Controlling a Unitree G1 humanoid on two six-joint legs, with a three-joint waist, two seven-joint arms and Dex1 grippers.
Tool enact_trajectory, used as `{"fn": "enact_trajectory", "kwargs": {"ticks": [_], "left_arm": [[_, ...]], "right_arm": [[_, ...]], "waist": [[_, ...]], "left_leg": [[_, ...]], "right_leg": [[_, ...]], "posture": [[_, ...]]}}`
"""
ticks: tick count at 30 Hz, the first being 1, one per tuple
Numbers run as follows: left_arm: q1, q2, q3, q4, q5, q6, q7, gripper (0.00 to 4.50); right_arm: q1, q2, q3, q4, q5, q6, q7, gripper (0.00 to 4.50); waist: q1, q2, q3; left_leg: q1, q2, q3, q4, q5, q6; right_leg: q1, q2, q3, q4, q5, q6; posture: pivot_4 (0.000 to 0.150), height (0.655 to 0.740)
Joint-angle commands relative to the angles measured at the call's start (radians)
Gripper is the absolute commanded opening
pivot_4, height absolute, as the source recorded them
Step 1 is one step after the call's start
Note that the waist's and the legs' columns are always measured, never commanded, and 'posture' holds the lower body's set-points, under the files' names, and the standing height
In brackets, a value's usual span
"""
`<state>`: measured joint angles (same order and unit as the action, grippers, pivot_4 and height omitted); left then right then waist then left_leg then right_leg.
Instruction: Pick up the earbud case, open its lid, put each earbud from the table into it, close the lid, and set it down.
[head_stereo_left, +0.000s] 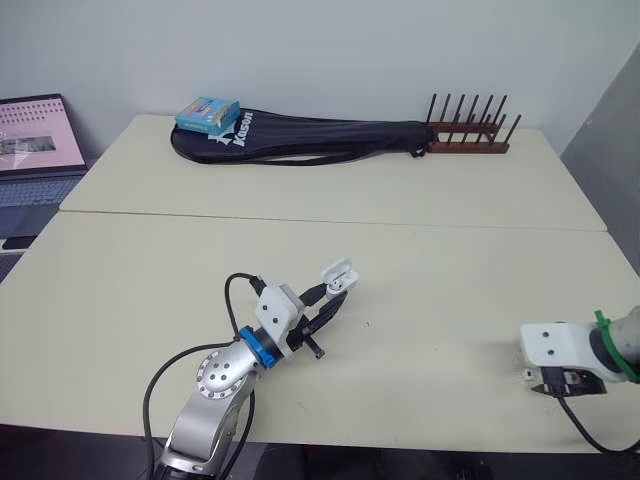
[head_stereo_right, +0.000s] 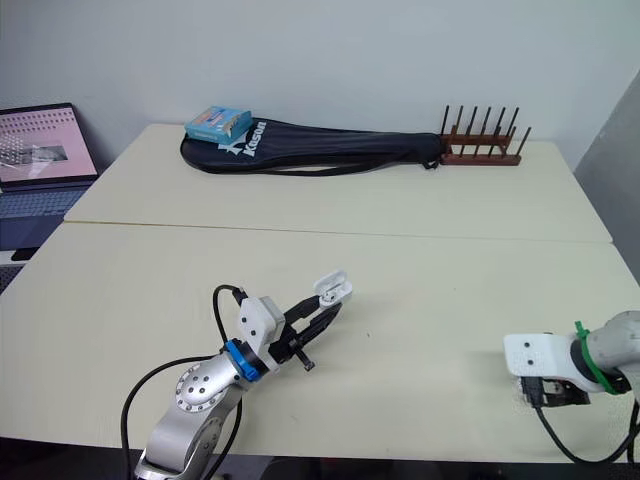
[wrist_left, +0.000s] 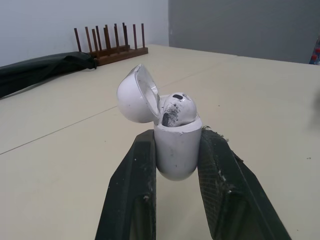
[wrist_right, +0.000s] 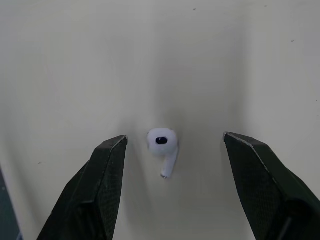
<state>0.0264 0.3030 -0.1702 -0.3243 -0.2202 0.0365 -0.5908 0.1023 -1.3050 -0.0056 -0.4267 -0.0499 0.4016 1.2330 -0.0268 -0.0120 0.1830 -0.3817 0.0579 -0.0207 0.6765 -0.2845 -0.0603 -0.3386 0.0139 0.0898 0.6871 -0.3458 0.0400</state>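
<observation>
My left gripper (wrist_left: 176, 165) is shut on the white earbud case (wrist_left: 175, 150), held just above the near table's middle (head_stereo_left: 336, 283). The case's lid (wrist_left: 136, 95) stands open and one earbud (wrist_left: 177, 107) sits inside. At the near right edge of the table my right gripper (wrist_right: 170, 165) points down at the table, open. A second white earbud (wrist_right: 163, 142) lies flat on the tabletop between its fingers (wrist_right: 95, 185), touching neither.
A black racket bag (head_stereo_left: 300, 138) lies along the far table with a blue box (head_stereo_left: 207, 114) on its left end. A wooden peg rack (head_stereo_left: 470, 135) stands to its right. A laptop (head_stereo_left: 35, 150) sits off the table's left. A seam (head_stereo_left: 330, 220) joins the two cream tables.
</observation>
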Motion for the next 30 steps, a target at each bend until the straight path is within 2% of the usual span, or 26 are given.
{"fn": "enact_trajectory", "kwargs": {"ticks": [1, 7, 8, 10, 16, 22, 25, 28, 30], "left_arm": [[-0.007, -0.005, -0.003, -0.029, -0.005, -0.012, 0.0, 0.78], [-0.008, -0.004, -0.002, -0.03, -0.005, -0.01, 0.001, 0.78], [-0.009, -0.005, -0.002, -0.029, -0.005, -0.011, 0.001, 0.78], [-0.01, -0.006, -0.003, -0.028, -0.005, -0.011, 0.002, 0.78], [-0.01, -0.009, -0.005, -0.028, -0.003, -0.012, 0.004, 0.78], [-0.016, -0.011, -0.005, -0.025, -0.003, -0.014, 0.004, 0.78], [-0.027, -0.012, -0.003, -0.019, -0.007, -0.017, 0.003, 0.78], [-0.044, -0.014, 0.0, -0.004, -0.01, -0.026, -0.003, 0.78], [-0.059, -0.018, 0.001, 0.002, -0.013, -0.031, -0.007, 0.78]], "right_arm": [[-0.026, 0.008, 0.022, -0.003, -0.011, 0.021, -0.01, 3.19], [-0.023, -0.008, 0.041, 0.022, -0.022, 0.019, -0.001, 3.19], [-0.021, -0.009, 0.042, 0.024, -0.021, 0.018, 0.001, 3.02], [-0.019, -0.009, 0.043, 0.031, -0.024, 0.014, 0.002, 2.58], [-0.015, -0.009, 0.045, 0.04, -0.031, 0.004, 0.004, 0.43], [-0.05, 0.001, 0.036, 0.034, -0.012, -0.015, 0.009, 0.37], [-0.128, 0.034, 0.02, 0.03, 0.041, -0.019, 0.014, 0.37], [-0.237, 0.117, 0.012, 0.004, 0.133, 0.034, 0.007, 0.37], [-0.328, 0.239, -0.018, -0.064, 0.298, 0.192, -0.03, 0.37]], "waist": [[0.0, 0.0, 0.0], [0.0, 0.0, 0.0], [0.0, 0.0, 0.0], [0.0, 0.0, 0.0], [0.0, -0.002, 0.001], [-0.001, -0.002, 0.001], [-0.002, -0.002, 0.001], [-0.003, -0.002, 0.001], [-0.004, -0.003, 0.002]], "left_leg": [[0.0, 0.0, 0.0, 0.0, 0.0, 0.0], [-0.001, 0.0, 0.0, 0.0, 0.0, 0.0], [-0.001, 0.0, 0.0, 0.0, 0.0, 0.0], [-0.001, 0.0, 0.0, 0.0, 0.0, 0.0], [-0.001, 0.0, 0.0, 0.0, 0.0, 0.0], [-0.001, 0.0, 0.0, 0.0, 0.0, 0.0], [0.0, 0.0, 0.0, 0.0, 0.0, 0.0], [0.0, 0.001, 0.0, 0.0, 0.0, 0.0], [-0.001, 0.001, 0.0, 0.0, 0.0, 0.0]], "right_leg": [[0.0, 0.0, 0.0, 0.0, 0.0, 0.0], [0.0, 0.0, 0.0, -0.002, 0.0, 0.0], [0.0, 0.0, 0.0, -0.002, 0.0, 0.0], [0.0, 0.0, 0.0, -0.002, 0.0, 0.0], [0.001, 0.0, 0.0, -0.003, 0.0, 0.0], [0.001, 0.0, 0.001, -0.004, 0.001, 0.001], [0.001, 0.0, 0.001, -0.004, 0.001, 0.001], [0.001, 0.001, 0.001, -0.004, 0.001, 0.001], [0.001, 0.001, 0.0, -0.004, 0.001, 0.001]], "posture": [[0.15, 0.7274], [0.15, 0.7274], [0.15, 0.7274], [0.15, 0.7274], [0.15, 0.7274], [0.15, 0.7274], [0.15, 0.7274], [0.15, 0.7274], [0.15, 0.7274]]}}
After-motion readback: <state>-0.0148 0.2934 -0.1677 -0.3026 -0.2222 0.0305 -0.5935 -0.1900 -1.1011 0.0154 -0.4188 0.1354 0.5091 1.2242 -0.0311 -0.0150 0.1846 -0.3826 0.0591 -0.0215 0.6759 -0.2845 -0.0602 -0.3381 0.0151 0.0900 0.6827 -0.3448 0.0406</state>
